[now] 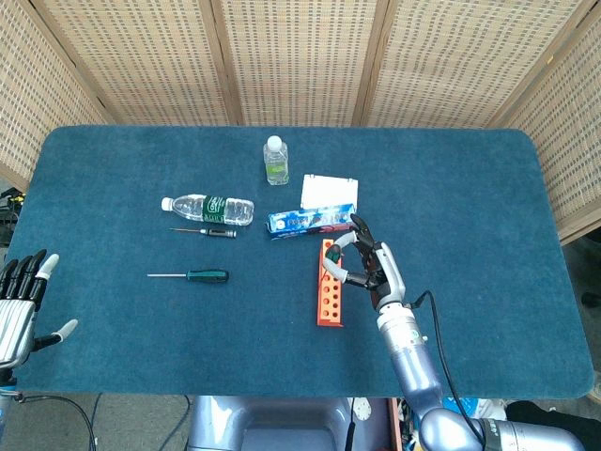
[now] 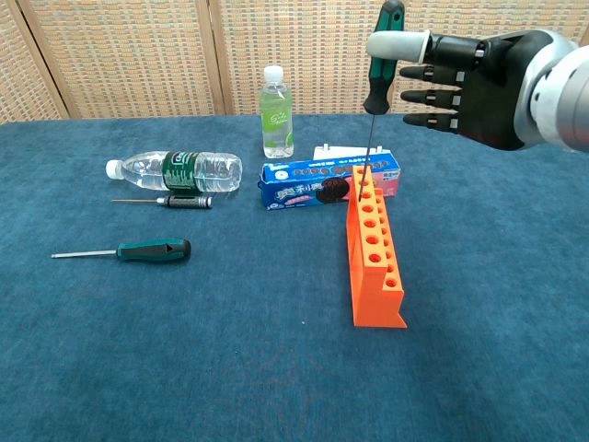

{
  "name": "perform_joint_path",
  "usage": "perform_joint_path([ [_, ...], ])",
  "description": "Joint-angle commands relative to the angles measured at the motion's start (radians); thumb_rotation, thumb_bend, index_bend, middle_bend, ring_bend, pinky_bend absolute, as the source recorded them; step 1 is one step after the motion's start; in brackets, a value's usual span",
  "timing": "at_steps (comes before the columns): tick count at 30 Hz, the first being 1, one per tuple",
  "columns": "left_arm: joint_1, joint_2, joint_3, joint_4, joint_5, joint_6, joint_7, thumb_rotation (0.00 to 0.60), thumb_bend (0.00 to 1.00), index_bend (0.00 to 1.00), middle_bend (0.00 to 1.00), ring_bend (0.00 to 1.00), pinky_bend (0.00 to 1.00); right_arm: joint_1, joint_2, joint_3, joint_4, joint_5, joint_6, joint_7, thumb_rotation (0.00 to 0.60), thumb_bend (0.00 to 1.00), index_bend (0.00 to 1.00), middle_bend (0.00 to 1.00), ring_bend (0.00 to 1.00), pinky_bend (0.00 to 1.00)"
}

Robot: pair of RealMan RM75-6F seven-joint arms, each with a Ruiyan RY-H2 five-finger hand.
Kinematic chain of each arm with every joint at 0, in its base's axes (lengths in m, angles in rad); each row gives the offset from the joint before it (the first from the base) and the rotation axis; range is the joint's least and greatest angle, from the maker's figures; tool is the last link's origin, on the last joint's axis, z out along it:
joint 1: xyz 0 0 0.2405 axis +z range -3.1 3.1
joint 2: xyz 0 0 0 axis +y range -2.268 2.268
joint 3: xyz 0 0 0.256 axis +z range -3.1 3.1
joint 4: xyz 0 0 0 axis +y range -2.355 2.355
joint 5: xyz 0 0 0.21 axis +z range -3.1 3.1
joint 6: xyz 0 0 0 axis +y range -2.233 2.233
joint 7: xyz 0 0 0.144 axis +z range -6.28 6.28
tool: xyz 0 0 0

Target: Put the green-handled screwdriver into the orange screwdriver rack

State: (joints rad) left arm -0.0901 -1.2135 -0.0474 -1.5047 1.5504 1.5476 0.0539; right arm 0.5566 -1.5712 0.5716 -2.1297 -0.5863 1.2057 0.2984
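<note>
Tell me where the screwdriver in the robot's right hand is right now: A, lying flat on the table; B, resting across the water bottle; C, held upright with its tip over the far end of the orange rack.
C: the right hand holds the green-handled screwdriver upright, its shaft reaching down to the far end of the orange screwdriver rack.

- A blue tabletop (image 2: 515, 304).
- A clear water bottle (image 2: 175, 172) lying on its side.
- A small black-handled screwdriver (image 2: 164, 202) just in front of it.
- A small upright bottle (image 2: 276, 113).
- A blue cookie box (image 2: 304, 187).
- A white box (image 1: 330, 192) behind it.
</note>
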Motion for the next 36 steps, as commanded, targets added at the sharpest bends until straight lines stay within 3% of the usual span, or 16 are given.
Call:
perform_joint_path([
  [1,-0.001,-0.001,0.000,0.001,-0.001,-0.002,0.001,0.600,0.00,0.00,0.00,0.00,0.00,0.005,-0.003,0.005,0.008,0.007,-0.003,-0.001,0.600,0.22,0.67,0.02,0.00,0.00],
  [19,-0.005,-0.005,0.000,0.006,-0.011,-0.014,0.003,0.600,0.00,0.00,0.00,0.00,0.00,0.017,-0.006,0.020,0.062,0.036,-0.050,0.021,0.600,0.22,0.67,0.02,0.00,0.00],
  [36,-0.009,-0.011,0.002,0.008,-0.014,-0.021,0.015,0.600,0.00,0.00,0.00,0.00,0.00,-0.004,-0.003,0.000,0.112,0.022,-0.105,0.068,0.600,0.22,0.67,0.02,0.00,0.00],
])
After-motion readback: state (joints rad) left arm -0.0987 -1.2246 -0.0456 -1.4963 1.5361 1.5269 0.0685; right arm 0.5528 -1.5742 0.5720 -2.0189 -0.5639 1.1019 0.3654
